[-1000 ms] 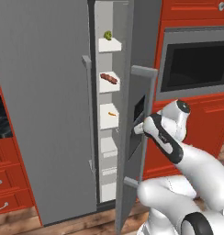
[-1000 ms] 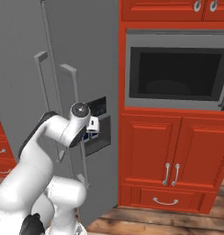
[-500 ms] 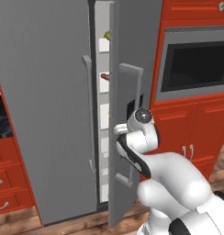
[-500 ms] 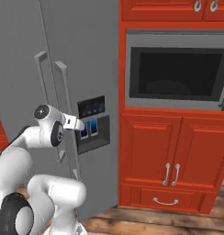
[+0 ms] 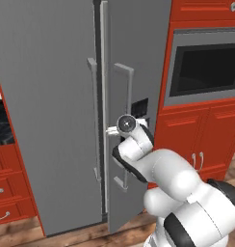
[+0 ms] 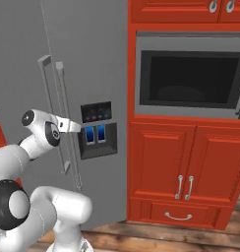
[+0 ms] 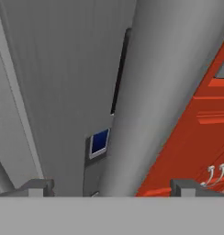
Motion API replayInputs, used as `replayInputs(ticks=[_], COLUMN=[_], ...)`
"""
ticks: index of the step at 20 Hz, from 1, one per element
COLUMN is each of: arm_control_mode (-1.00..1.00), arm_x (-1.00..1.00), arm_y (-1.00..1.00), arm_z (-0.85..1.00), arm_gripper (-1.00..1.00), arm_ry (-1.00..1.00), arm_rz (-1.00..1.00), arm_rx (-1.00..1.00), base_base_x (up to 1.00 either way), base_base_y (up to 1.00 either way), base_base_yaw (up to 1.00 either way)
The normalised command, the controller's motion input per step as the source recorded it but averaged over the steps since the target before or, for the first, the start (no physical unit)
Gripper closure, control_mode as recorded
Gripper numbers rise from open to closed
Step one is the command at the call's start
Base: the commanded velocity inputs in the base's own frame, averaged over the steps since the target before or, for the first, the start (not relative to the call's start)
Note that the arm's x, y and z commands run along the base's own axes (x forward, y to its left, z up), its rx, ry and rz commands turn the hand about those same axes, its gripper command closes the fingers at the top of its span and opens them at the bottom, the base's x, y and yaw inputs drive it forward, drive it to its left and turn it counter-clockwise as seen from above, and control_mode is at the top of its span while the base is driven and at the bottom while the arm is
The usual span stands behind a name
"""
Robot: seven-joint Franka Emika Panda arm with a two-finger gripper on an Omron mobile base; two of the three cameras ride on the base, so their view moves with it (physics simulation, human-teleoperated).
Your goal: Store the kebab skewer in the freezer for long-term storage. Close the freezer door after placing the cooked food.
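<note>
The freezer door (image 5: pixel 134 58) is almost shut. In the left base view a thin gap is left along its edge, and the bottom of the door sticks out a little from the fridge. In the right base view the door looks nearly flat with the plain door (image 6: pixel 23 98) beside it. So the last job, closing the door, looks close to done, but I think it needs one more push.

The gripper (image 7: pixel 111 186) is spread wide and holds nothing. In the hand view its two dark tips stand far apart, with the long door handle (image 7: pixel 146 92) running up between them. The hand is right by the door, near the dark box with the blue buttons (image 6: pixel 97 130). I cannot tell if the hand is touching the door or only very near it.

The skewer cannot be seen. The door covers the whole inside of the freezer, shelves and all. If the skewer is in there, it is behind the door, and since the gripper is empty that is my guess. But the pictures do not prove it.

In the left base view the robot's own white arm covers part of the lower door, so the hand itself is hard to make out there. The red cabinets (image 6: pixel 191 167) and the oven (image 6: pixel 191 74) sit to the right, untouched
</note>
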Motion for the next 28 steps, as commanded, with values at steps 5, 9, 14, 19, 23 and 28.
replayInputs(ticks=[5,9,14,19,23,28], arm_control_mode=[-1.0,-1.0,-1.0,-1.0,-1.0,-1.0], arm_x=[0.1,0.01,0.0,0.21,0.47,0.42], arm_y=[-0.13,-0.07,0.0,0.0,0.0,0.0], arm_z=[0.22,0.42,0.69,0.05,0.0,0.0], arm_gripper=[-1.0,-1.0,-1.0,-1.0,-1.0,-1.0], arm_ry=[0.0,0.01,0.03,0.0,0.04,0.01], arm_rz=[0.01,0.04,0.03,0.08,0.16,0.07], arm_rx=[0.12,0.21,0.15,0.01,0.0,0.0], base_base_x=[0.0,0.0,0.0,0.0,0.0,0.0], base_base_y=[0.0,0.0,0.0,0.0,0.0,0.0], base_base_yaw=[0.0,0.0,0.0,0.0,0.0,0.0])
